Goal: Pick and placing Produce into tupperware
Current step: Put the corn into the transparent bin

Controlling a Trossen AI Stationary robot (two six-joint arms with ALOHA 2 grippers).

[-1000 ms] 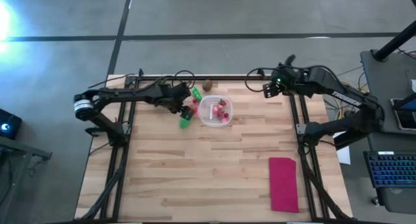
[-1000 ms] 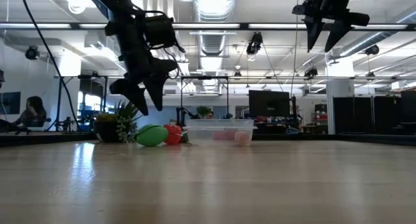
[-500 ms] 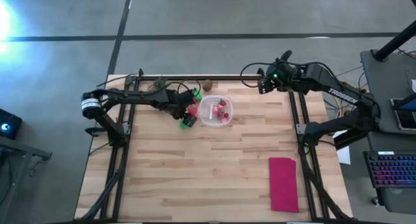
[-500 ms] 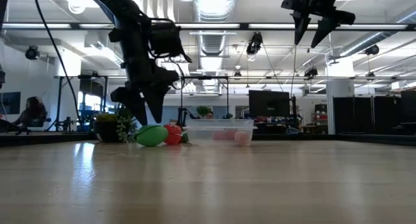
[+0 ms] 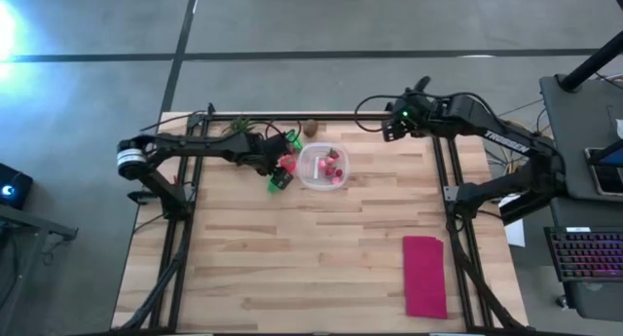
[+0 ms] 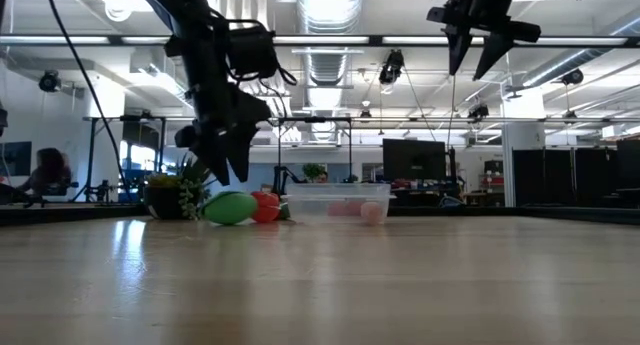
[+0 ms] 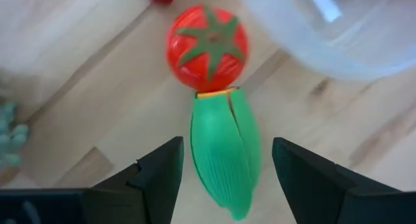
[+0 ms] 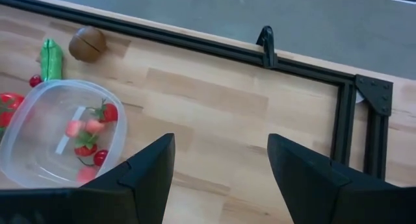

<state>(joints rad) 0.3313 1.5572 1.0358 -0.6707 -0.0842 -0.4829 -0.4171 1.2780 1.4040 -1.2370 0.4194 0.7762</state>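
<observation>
My left gripper (image 7: 224,175) is open and hovers just above a green corn-like piece (image 7: 224,152), one finger on each side of it, touching nothing. That piece (image 5: 280,180) lies on the table, end to end with a red tomato (image 7: 207,47) beside the clear tupperware (image 5: 322,168). Several small red and pink pieces lie inside the tupperware (image 8: 62,133). A brown piece (image 8: 88,43) and a second green piece (image 8: 51,58) lie near the far edge. My right gripper (image 8: 220,146) is open, high above the far right of the table (image 5: 394,122).
A small potted plant (image 6: 180,197) stands by the far edge, behind my left arm. A magenta cloth (image 5: 424,276) lies flat near the right near corner. A black frame rail (image 8: 305,71) runs along the far and right edges. Bare wood lies across the middle and near side.
My left gripper has moved toward the green piece beside the tupperware and sunk a little, staying open. My right gripper has drifted toward the table's left at height, still open. The produce and the tupperware have not moved.
</observation>
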